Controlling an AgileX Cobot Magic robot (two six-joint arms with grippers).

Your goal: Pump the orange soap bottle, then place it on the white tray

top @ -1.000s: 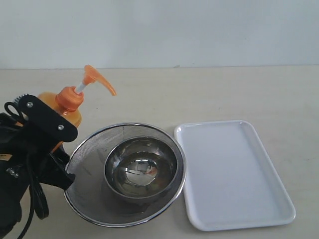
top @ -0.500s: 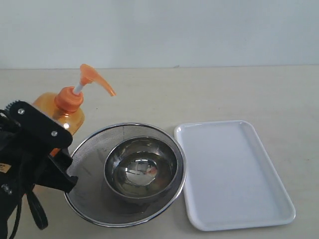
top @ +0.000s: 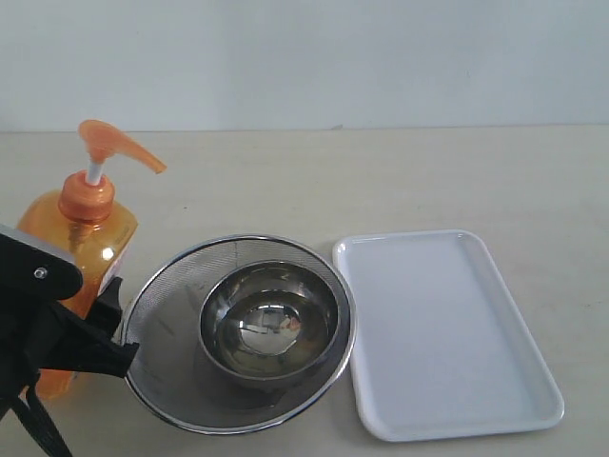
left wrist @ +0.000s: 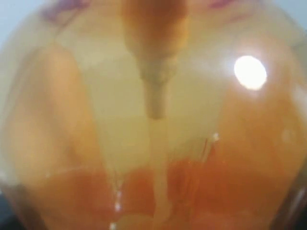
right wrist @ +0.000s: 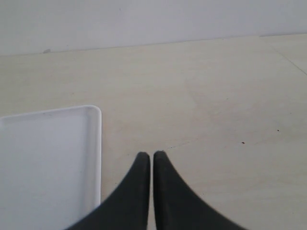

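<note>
- Gripping the tall translucent orange plastic soap bottle point(top: 88, 238) by its lower body, the left claw point(top: 67, 319) is spread wide; its fingers are hidden.
- The bottle stands roughly upright in that claw, its orange pump head point(top: 109, 143) rising above.
- A round steel mesh strainer point(top: 166, 314) holding a small shiny steel bowl point(top: 271, 324) sits just beside the left claw.
- The flat white rectangular plastic tray point(top: 447, 333) lies past the strainer, well apart from the left claw and just beside the right claw point(right wrist: 151, 155), whose fingers press together, empty.

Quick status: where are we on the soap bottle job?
Done: nothing confirmable; the pump head stands raised with no gripper on it. In hand: the left gripper is closed around the orange soap bottle, left of the mesh strainer. Left: pumping, apparently, then setting the bottle on the empty white tray. The right gripper hangs shut near the tray.
</note>
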